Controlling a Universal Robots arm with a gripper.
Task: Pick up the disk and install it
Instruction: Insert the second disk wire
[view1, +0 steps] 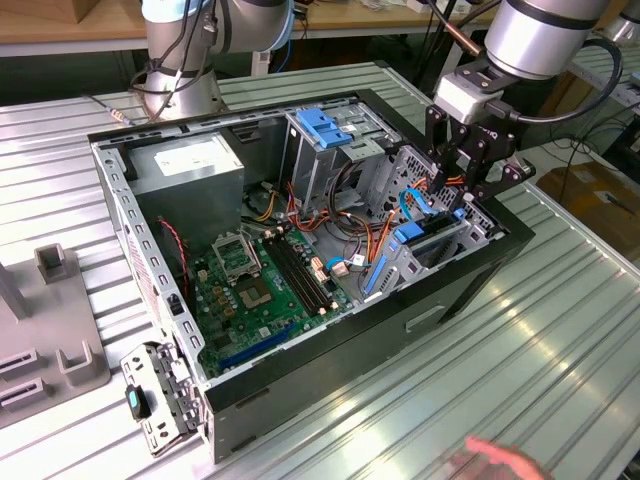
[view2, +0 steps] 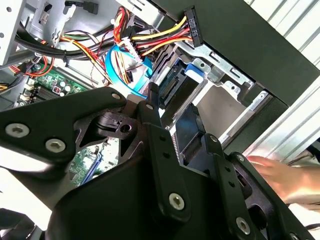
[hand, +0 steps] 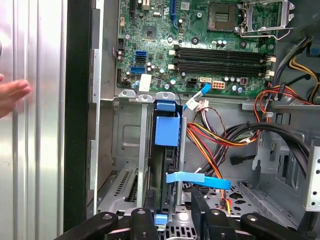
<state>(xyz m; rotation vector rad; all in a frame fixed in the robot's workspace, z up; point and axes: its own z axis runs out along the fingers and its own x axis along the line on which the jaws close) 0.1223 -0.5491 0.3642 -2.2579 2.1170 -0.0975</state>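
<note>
The disk (view1: 428, 235) stands on edge in the drive bay at the corner of the open computer case (view1: 330, 365) on the exterior view's right. Its blue carrier tab (hand: 166, 131) and dark edge (view2: 176, 90) show in both wrist views. My gripper (view1: 468, 185) hangs just above that bay. Its black fingers (hand: 144, 220) stand apart on either side of the disk's edge, open and not gripping it. A blue data cable (hand: 197, 179) crosses the bay near the fingertips.
Bundles of coloured wires (hand: 220, 140) lie beside the bay. The motherboard (view1: 260, 285), a grey power-supply box (view1: 190, 165) and a bare blue bracket (view1: 325, 125) fill the case. A person's hand (view1: 500, 460) hovers over the ribbed table near the case front. Grey fixtures (view1: 50, 330) stand at the exterior view's left.
</note>
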